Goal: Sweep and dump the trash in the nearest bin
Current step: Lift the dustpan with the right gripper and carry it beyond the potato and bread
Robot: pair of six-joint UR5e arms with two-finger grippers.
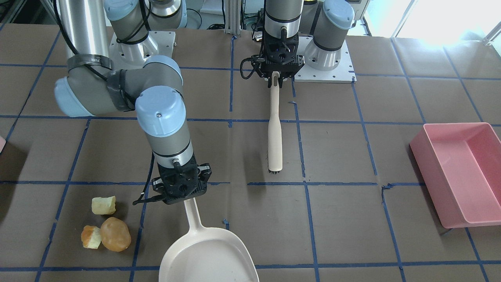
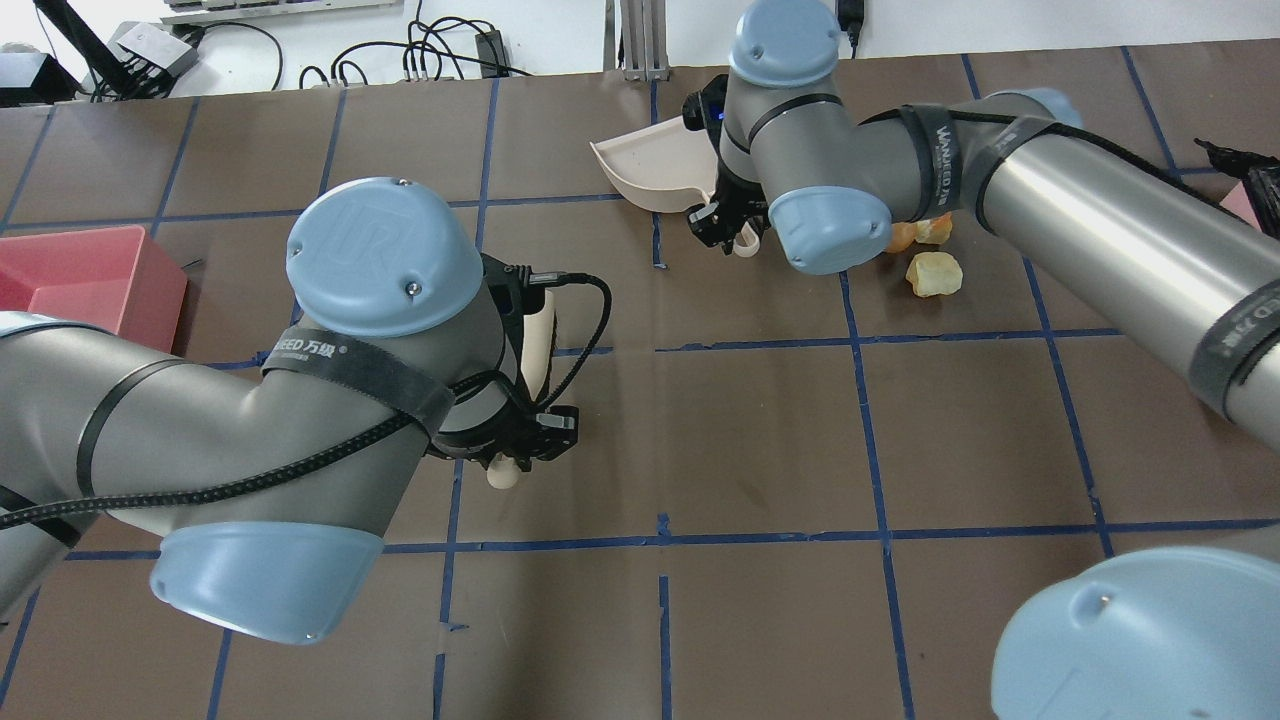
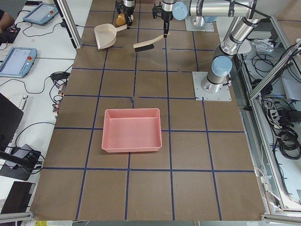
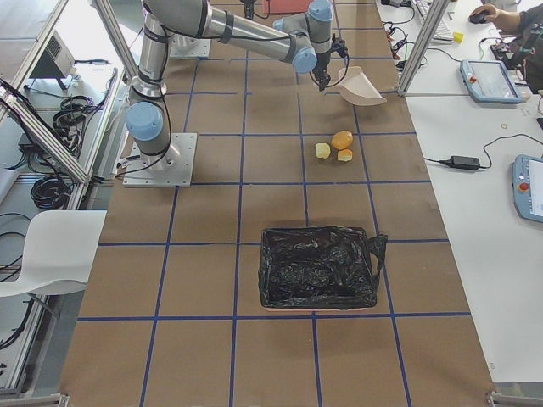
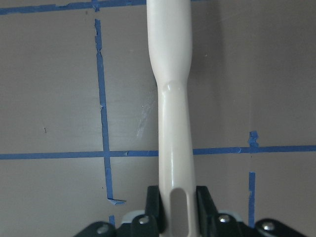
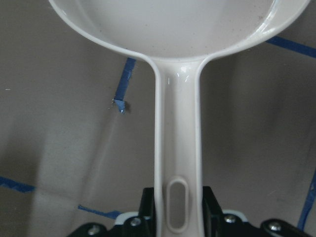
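Observation:
The trash lies in a close group on the table: a tan-brown lump (image 1: 115, 234), an orange chunk (image 1: 91, 237) and a pale yellow chunk (image 1: 103, 205). My right gripper (image 1: 187, 197) is shut on the handle of a cream dustpan (image 1: 207, 254), just beside the trash. The right wrist view shows the pan (image 6: 173, 24) holding nothing. My left gripper (image 1: 276, 78) is shut on a cream brush (image 1: 275, 133), bristles down near the table's middle, well away from the trash. Only a pale-pink corner of the bin (image 1: 1, 143) shows; the right side view shows the bin (image 4: 318, 267) lined with a black bag.
A large pink tub (image 1: 458, 172) stands at the table's end on my left side, far from the trash. Blue tape lines grid the brown table (image 1: 344, 219). Both arm bases (image 1: 328, 66) stand at the table's back edge. Tablets and cables lie on side desks.

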